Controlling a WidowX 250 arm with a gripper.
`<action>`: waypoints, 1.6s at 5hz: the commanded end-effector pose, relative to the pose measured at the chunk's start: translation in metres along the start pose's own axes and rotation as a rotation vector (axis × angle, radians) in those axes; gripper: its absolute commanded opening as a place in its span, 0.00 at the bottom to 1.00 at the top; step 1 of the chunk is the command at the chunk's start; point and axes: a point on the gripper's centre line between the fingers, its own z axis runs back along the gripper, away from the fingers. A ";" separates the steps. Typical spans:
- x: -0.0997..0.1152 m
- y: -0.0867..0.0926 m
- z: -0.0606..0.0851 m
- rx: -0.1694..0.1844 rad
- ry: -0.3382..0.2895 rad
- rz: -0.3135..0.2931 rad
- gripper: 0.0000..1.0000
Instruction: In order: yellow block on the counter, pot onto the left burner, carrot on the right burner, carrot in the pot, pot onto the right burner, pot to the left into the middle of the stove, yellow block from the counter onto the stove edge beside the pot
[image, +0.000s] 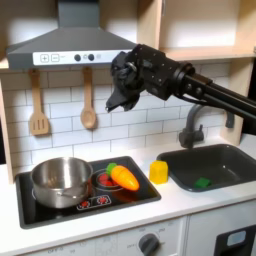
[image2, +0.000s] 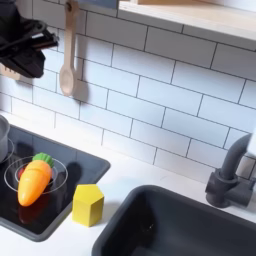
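In the first exterior view, the pot (image: 60, 181) sits at the lower left of the frame on the left-hand burner of the stove (image: 140, 196), and nothing can be seen inside it from this angle. The carrot (image: 124, 178) lies just right of it on the other burner, green end toward the pot. The yellow block (image: 159, 171) stands on the counter (image: 185, 200) between the stove's edge and the sink (image: 215, 165). The gripper (image: 122, 98) hangs high in the upper middle of the frame, well above everything and carrying nothing; its dark fingers blur together, so I cannot tell how far apart they are.

In the second exterior view, the carrot (image2: 33, 180) lies on the red ringed burner at the lower left, the yellow block (image2: 88, 204) stands on the counter (image2: 150, 175) just beside the stove (image2: 75, 160) corner, and the gripper (image2: 25, 45) is a dark shape at the upper left, its opening unreadable there too.

By how things lie, the first three steps look done: block out on the counter, pot on one burner, carrot on the other. Left to do: carrot into the pot, the two pot drags, and the block onto the stove edge.

No brand, label or legible writing shows; the stove's red marks are too small to read.
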 end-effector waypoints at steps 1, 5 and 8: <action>0.009 0.007 0.015 0.014 -0.025 0.011 0.00; 0.056 0.004 0.013 -0.026 -0.298 -0.048 0.00; 0.082 -0.007 0.010 -0.068 -0.419 -0.049 0.00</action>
